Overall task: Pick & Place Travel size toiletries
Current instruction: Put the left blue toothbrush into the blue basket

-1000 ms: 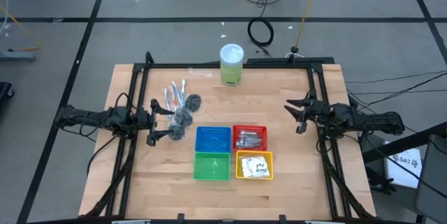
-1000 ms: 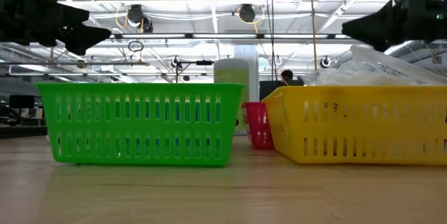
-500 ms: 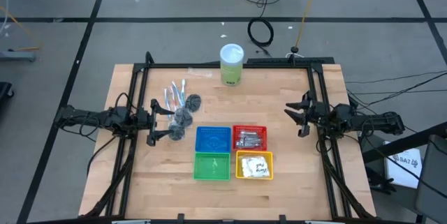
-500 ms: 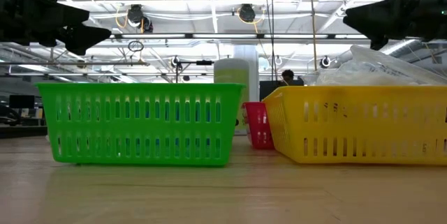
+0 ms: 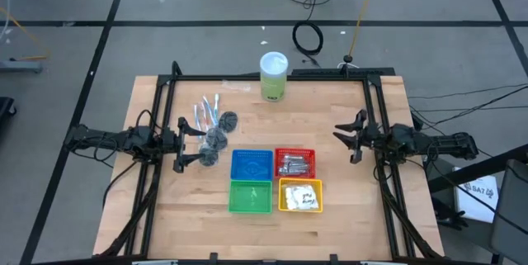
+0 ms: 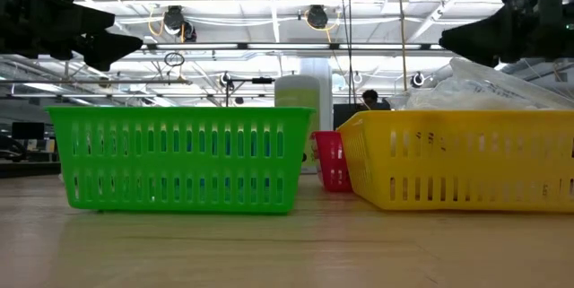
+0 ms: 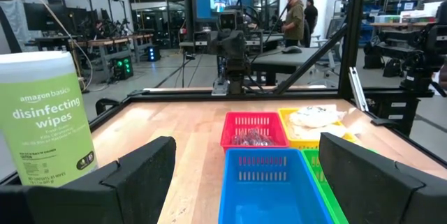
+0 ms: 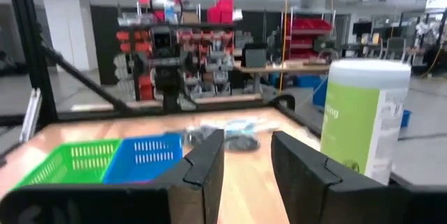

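Wooden boards make up the table, and a black frame runs along its edges. The toiletries that are not yet sorted lie in a small pile on the left side: pale wrapped sticks and dark round puffs, close together and touching. They sit just beside the left gripper, which hovers with its fingers spread wide.

Four little baskets stand side by side in a square near the middle. The red basket holds shiny silver tubes. The yellow basket holds white sachets. The blue basket and the green basket look empty. So about half the job looks done: tubes and sachets are in, while sticks and puffs are still out on the table.

The right gripper hangs over the right side, well apart from the baskets, with its fingers only a little way apart and nothing between them.

A tall green tub of wipes stands at the far edge, away from everything else.

The pile has bare wood around it on the far and left sides. The blue basket is near the pile, so a short move should reach it. The right side and the near edge have lots of open room.
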